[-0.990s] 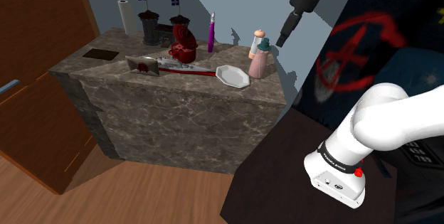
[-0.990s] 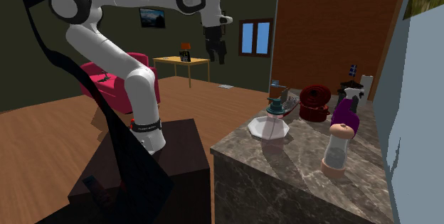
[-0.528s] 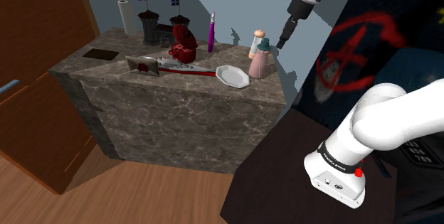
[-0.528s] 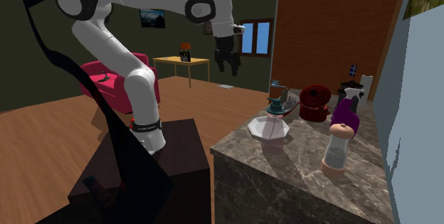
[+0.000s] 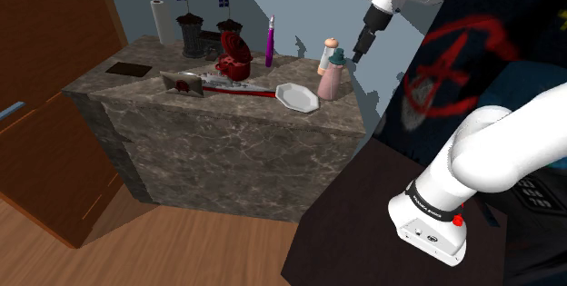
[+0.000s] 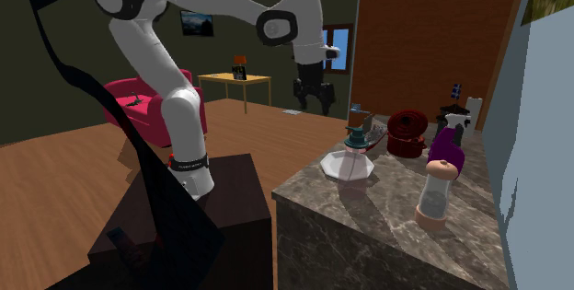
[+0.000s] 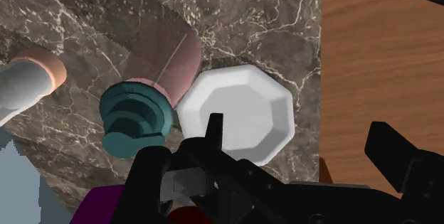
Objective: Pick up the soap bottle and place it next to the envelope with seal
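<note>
- Although the dark stone counter (image 5: 227,143) and everything on it sit as they did a second ago, the robot has moved, and no part of the task is done yet.
- Over the last second the white arm (image 5: 495,143) has swung out from its stand toward the counter's near corner. In the second exterior view its wrist has travelled toward that view's right and dropped lower.
- That move has brought the gripper (image 5: 359,54) above and just beside the bottle, without touching it. In the wrist view its jaws stand wide with nothing between them. I judge this to be the approach, with the descent and the grasp yet to come.
- At that corner the soap bottle (image 5: 332,77), with a pink body and a teal pump, stands upright just beside a white plate (image 5: 297,96) and a pink-capped tube (image 5: 327,57).
- Well apart toward the shoulder view's left, the envelope (image 5: 182,83), grey with a red seal, marks where the bottle must go.
</note>
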You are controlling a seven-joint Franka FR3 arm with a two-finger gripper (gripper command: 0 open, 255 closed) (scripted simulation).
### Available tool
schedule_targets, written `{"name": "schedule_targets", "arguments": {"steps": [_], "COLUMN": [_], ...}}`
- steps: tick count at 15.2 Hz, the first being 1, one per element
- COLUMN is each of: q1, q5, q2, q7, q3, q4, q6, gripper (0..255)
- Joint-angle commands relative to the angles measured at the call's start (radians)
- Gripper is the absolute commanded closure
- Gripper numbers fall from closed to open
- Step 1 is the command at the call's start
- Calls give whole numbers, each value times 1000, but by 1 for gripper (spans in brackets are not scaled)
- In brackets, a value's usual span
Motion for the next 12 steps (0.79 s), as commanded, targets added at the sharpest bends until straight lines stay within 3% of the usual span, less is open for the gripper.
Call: {"name": "schedule_targets", "arguments": {"steps": [1, 4, 8, 10, 12], "q1": [17, 46, 73, 68, 61], "q5": [25, 90, 230, 317, 333], "q2": [78, 196, 377, 477, 493], "q7": [-87, -220, -420, -525, -539], "q3": [-55, -130, -215, -240, -234], "q4": [33, 102, 218, 288, 288], "q6": [45, 83, 106, 100, 110], "gripper": [0, 0, 0, 0, 0]}}
